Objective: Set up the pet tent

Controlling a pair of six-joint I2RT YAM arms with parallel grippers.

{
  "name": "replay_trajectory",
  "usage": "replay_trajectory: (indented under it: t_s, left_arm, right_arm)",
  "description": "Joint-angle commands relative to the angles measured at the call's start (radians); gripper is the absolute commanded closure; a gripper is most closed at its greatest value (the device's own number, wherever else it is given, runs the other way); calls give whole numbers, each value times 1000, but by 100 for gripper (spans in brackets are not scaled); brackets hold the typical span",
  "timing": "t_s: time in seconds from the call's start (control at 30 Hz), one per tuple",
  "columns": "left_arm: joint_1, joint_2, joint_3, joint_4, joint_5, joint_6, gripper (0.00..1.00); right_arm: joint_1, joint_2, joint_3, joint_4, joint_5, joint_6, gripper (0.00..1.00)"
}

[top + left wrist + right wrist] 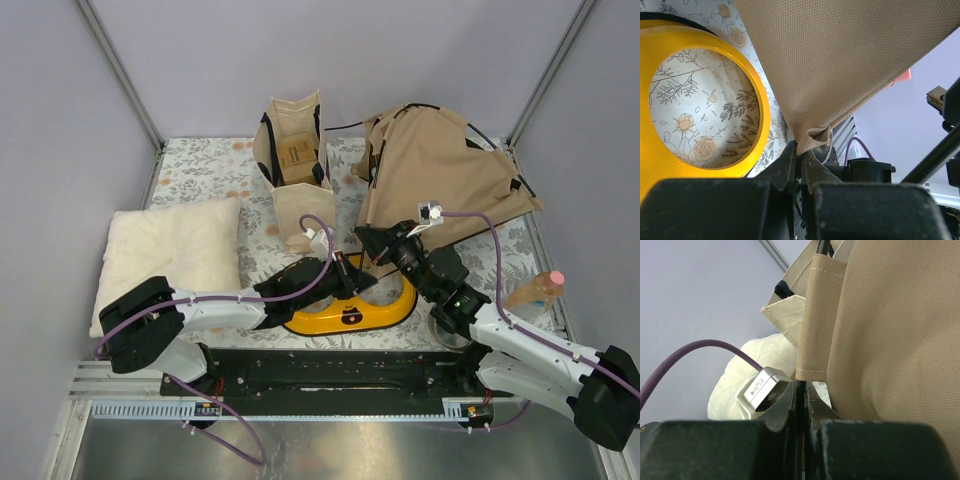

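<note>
Left gripper [800,156] pinched shut on tent [840,60] fold rising above it; right gripper [801,391] clamps its black pole. Canvas likely light, floppy; grip hems, seams.

we counted one pet tent [440,170], one tote bag [295,165], one pillow [170,255] and one yellow ring-shaped piece [350,317], all on the one table [200,165]. we saw one bottle with a pink cap [538,288] at the right edge. there were two arms, each with one pincer: the left pincer [799,150] and the right pincer [800,386].
</note>
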Motion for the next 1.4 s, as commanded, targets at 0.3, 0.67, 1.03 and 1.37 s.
replay_trajectory:
  t_s: [0.3, 0.67, 1.03, 1.37]
  left_arm:
    - [-98, 13, 2, -202, 253, -135, 100]
    - [-70, 77, 78, -200, 237, -143, 100]
    - [-67, 163, 181, -291, 214, -69, 100]
    - [-62, 177, 193, -291, 194, -65, 100]
  right_arm:
    - [-66, -37, -6, 282, 165, -52, 100]
    - [-65, -149, -135, 123, 86, -65, 96]
    - [-66, -245, -175, -87, 36, -53, 62]
    - [-65, -346, -148, -342, -136, -44, 39]
